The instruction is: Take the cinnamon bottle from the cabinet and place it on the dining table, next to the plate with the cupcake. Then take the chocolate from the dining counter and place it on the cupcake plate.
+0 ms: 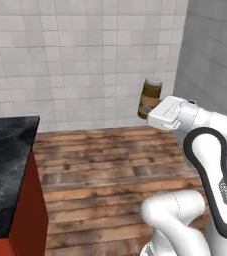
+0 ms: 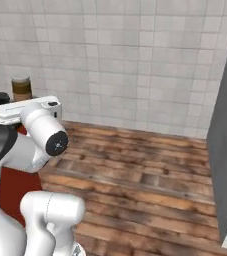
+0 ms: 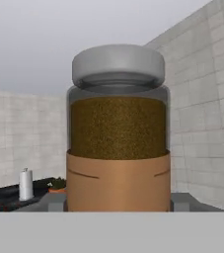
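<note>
Counter [image 1: 7, 150]: I see it off to the side, dark top.
Bottle [image 1: 150, 95]: out of the cabinet, up in the air.
Jaws [image 1: 146, 107]: part open, I'm gripping the bottle.
Left: set bottle by plate, then chocolate.

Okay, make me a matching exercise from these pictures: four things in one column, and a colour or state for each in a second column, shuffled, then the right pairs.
Things:
1. cinnamon bottle
2. bottle's lid
3. counter top
4. floor

Colours or states:
A. brown wooden planks
B. black marble
C. held upright in the end effector, off the ground
D. plain grey

Pairs: 1-C, 2-D, 3-B, 4-A
</note>
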Controlling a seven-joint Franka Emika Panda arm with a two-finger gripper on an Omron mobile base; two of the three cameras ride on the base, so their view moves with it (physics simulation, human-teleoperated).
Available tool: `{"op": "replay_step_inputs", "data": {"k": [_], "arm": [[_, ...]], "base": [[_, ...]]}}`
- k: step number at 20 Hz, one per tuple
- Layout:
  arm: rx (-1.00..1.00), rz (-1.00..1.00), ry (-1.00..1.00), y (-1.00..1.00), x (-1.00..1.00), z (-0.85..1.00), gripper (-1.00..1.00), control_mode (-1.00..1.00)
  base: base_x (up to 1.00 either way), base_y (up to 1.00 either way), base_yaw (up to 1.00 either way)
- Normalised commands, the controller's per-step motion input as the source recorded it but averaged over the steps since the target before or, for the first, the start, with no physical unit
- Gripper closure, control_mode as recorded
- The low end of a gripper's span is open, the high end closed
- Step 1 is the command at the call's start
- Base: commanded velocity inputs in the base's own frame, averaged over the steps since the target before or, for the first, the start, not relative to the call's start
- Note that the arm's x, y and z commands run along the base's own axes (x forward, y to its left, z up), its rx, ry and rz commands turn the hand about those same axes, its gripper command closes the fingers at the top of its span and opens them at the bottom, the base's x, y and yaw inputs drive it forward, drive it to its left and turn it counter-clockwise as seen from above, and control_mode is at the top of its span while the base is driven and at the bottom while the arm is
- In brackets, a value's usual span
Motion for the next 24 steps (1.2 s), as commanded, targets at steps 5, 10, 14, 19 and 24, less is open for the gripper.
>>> {"op": "replay_step_inputs", "data": {"k": [5,10,14,19,24], "arm": [[0.0,0.0,0.0,0.0,0.0,0.0,1.0,1.0],[0.0,0.0,0.0,0.0,0.0,0.0,1.0,1.0],[0.0,0.0,0.0,0.0,0.0,0.0,1.0,1.0],[0.0,0.0,0.0,0.0,0.0,0.0,1.0,1.0],[0.0,0.0,0.0,0.0,0.0,0.0,1.0,1.0]], "base": [[0.0,-0.39,0.77],[0.12,-0.59,0.66],[0.5,-0.81,0.46],[0.72,-0.95,0.35],[0.56,-1.0,0.3]]}}
